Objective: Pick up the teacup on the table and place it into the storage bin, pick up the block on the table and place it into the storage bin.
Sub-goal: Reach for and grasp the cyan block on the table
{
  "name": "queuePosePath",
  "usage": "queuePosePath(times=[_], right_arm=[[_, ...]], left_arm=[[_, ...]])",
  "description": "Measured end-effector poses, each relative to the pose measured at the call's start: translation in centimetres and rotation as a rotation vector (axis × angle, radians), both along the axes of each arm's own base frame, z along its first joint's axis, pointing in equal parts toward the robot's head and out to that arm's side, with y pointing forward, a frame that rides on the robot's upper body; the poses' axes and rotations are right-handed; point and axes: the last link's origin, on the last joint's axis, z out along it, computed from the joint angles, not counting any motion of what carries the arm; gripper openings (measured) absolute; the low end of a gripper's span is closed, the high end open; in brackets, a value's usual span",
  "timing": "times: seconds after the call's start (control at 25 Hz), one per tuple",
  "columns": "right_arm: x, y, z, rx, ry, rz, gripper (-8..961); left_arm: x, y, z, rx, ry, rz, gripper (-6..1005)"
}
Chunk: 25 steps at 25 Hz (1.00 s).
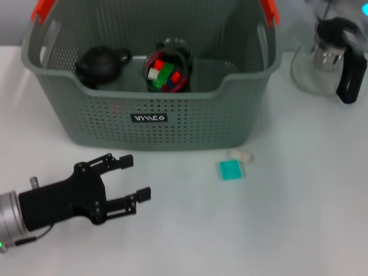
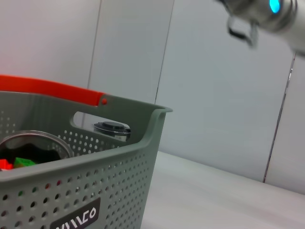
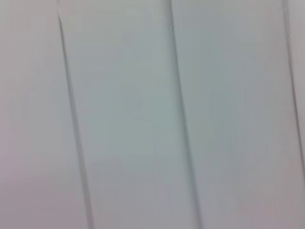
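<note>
while the left gripper (image 1: 131,177) is hovering low over the white table (image 1: 299,218) in front of the storage bin (image 1: 150,118), its fingers are spreading wide with nothing between them. a black teacup (image 1: 100,65) is sitting inside the bin beside a container of coloured blocks (image 1: 165,73); a teal block (image 1: 231,169) is lying on the table near the bin's front

The storage bin (image 1: 150,118) lost its far rim to the head view's top edge, the glass pot (image 1: 330,57) was cropped at the right, the pale scrap (image 1: 240,154) beside the teal block (image 1: 231,169) was too blurred to identify, and the right wrist view showed only wall panels.
</note>
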Motion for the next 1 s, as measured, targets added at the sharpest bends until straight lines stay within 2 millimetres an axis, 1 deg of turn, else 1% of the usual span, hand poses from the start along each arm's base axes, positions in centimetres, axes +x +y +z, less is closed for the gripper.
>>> queuePosePath(times=[0.04,0.08,0.16,0.28,0.36,0.44,0.56,0.64,0.76,0.88,1.0], right_arm=[[1.7,-0.9,0.4,-0.019,0.066,0.027,621],[2.8,-1.5,0.8,-0.030,0.106,0.040,620],[5.5,-3.2,1.7,-0.053,0.192,0.100,617],[9.1,-5.6,2.5,-0.099,0.206,0.178,615],[11.2,-7.1,2.3,-0.177,0.137,0.183,613],[12.9,-7.8,2.1,-0.265,0.037,0.127,613],[14.8,-8.0,2.1,-0.399,-0.151,-0.019,613],[15.3,-7.7,2.3,-0.461,-0.295,-0.113,613],[15.0,-6.9,2.4,-0.491,-0.453,-0.180,612],[13.6,-5.9,1.7,-0.525,-0.600,-0.191,612],[11.8,-4.5,0.4,-0.551,-0.736,-0.178,612]], left_arm=[[0.0,0.1,0.0,0.001,0.001,-0.002,811],[0.1,0.2,0.1,0.001,0.002,-0.004,811],[0.1,0.3,0.1,-0.001,0.004,-0.009,811],[0.2,0.4,-0.1,-0.006,0.007,-0.011,811],[0.2,0.5,-0.2,-0.007,0.011,-0.009,811],[0.2,0.6,-0.2,-0.006,0.015,-0.006,811],[0.1,0.6,-0.2,-0.006,0.018,-0.004,811],[0.1,0.5,-0.2,-0.006,0.017,-0.002,811],[0.0,0.4,-0.3,-0.007,0.015,0.003,811],[0.0,0.2,-0.5,-0.007,0.014,0.010,811],[-0.1,0.0,-0.5,-0.010,0.013,0.014,811]])
